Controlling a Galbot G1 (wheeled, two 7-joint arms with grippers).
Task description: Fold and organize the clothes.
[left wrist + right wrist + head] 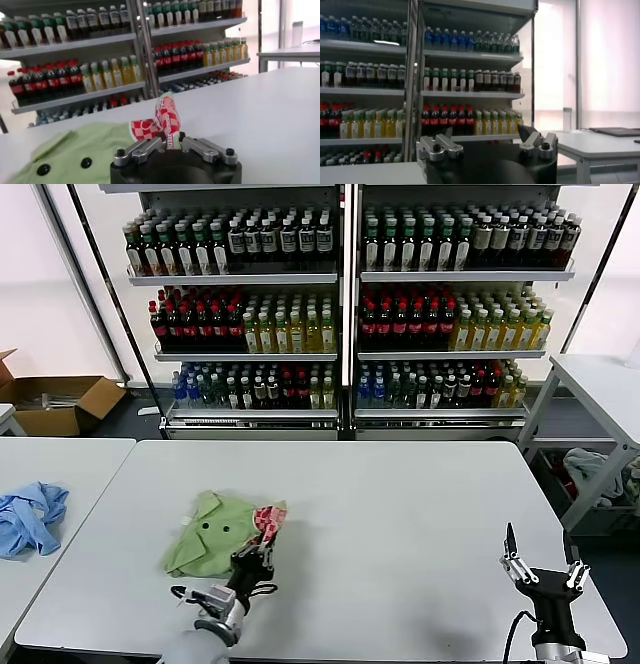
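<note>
Clothes [215, 542], one light green shirt, lie crumpled on the white table [400, 514]. My left gripper [253, 558] pinches its red-and-white checkered edge [162, 122] at the table's near side. My right gripper [540, 568] hovers wide open over the table's near right corner, holding nothing.

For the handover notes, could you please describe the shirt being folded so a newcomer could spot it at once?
On the big white table, look near the front left. The shirt is a crumpled light green one with two dark buttons and a red-and-white checkered print, unlike the blue garment on the next table.
</note>
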